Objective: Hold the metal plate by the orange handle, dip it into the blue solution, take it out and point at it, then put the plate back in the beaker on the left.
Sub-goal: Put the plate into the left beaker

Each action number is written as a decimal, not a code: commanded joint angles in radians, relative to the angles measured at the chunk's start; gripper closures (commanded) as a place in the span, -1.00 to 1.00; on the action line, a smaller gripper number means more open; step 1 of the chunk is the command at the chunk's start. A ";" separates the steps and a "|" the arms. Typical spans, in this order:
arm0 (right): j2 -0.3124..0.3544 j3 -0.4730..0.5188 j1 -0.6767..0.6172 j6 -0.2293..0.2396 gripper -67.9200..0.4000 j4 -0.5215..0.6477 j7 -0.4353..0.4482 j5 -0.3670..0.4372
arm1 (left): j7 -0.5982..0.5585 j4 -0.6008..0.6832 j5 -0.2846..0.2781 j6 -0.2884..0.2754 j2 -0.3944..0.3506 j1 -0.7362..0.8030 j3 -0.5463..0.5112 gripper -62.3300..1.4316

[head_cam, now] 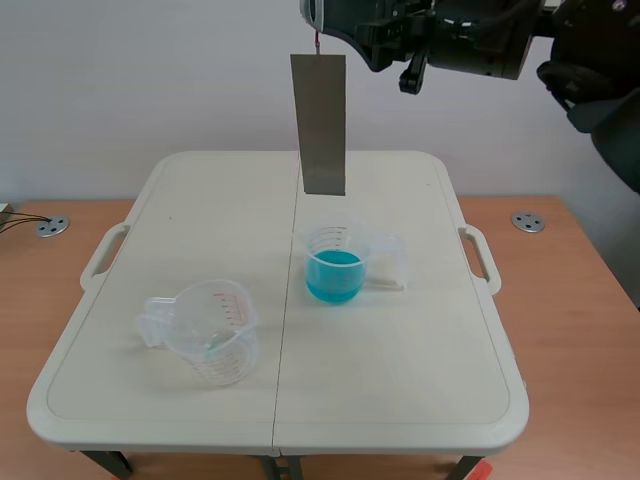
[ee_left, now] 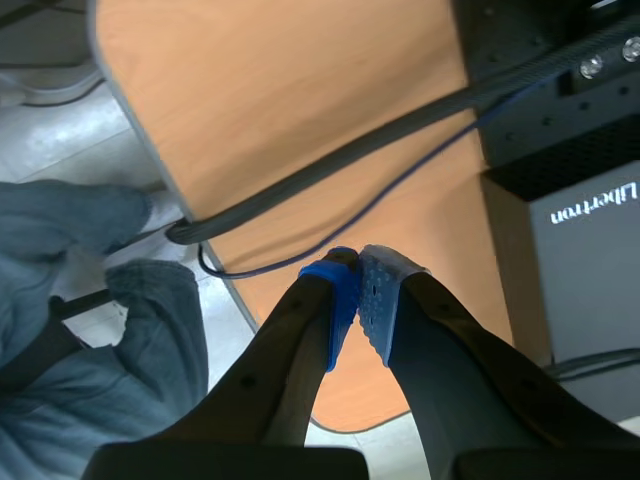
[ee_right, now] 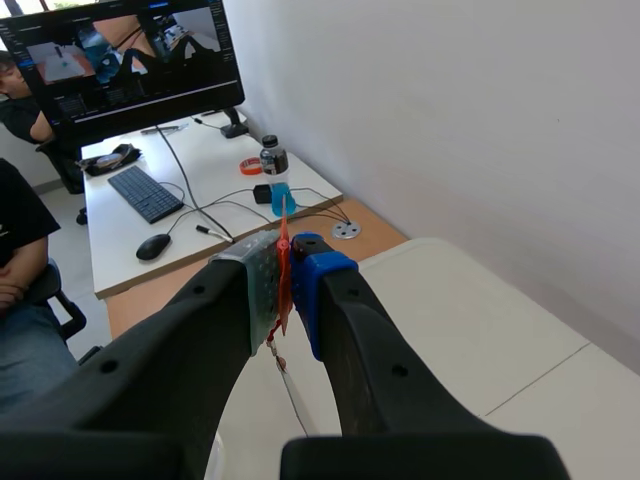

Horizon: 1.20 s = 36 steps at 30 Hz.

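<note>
A grey metal plate [head_cam: 319, 125] hangs upright in the scene view, high over the back of the white table [head_cam: 400, 400]. My right gripper [head_cam: 322, 28], on the raised arm across the top, is shut on the plate's thin orange handle [head_cam: 316, 42]. In the right wrist view the orange handle [ee_right: 284, 240] sits pinched between the pads of my right gripper [ee_right: 287, 262]. The beaker of blue solution [head_cam: 333, 268] stands below and slightly in front of the plate. An empty clear beaker [head_cam: 212, 335] stands to the left. My left gripper [ee_left: 358, 262] is shut on nothing, off the table.
Under my left gripper lie a wooden desk [ee_left: 300, 120], cables [ee_left: 330, 165] and a grey box [ee_left: 590, 250], with a person's jeans [ee_left: 90, 300] beside it. Beyond my right gripper stands a white desk [ee_right: 200, 190] with a monitor [ee_right: 130, 60] and keyboard [ee_right: 145, 193].
</note>
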 commanded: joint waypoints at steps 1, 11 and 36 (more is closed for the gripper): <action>0.003 -0.012 0.037 0.012 0.95 0.017 0.020 0.019 | -0.006 0.014 0.001 0.001 0.002 0.005 0.000 0.91; 0.002 -0.078 0.040 0.012 0.95 0.058 0.033 0.039 | -0.003 0.014 0.000 0.001 0.002 0.000 0.002 0.91; 0.002 -0.275 0.039 0.012 0.95 0.132 0.038 0.098 | 0.029 0.014 0.000 0.001 0.002 -0.034 0.002 0.91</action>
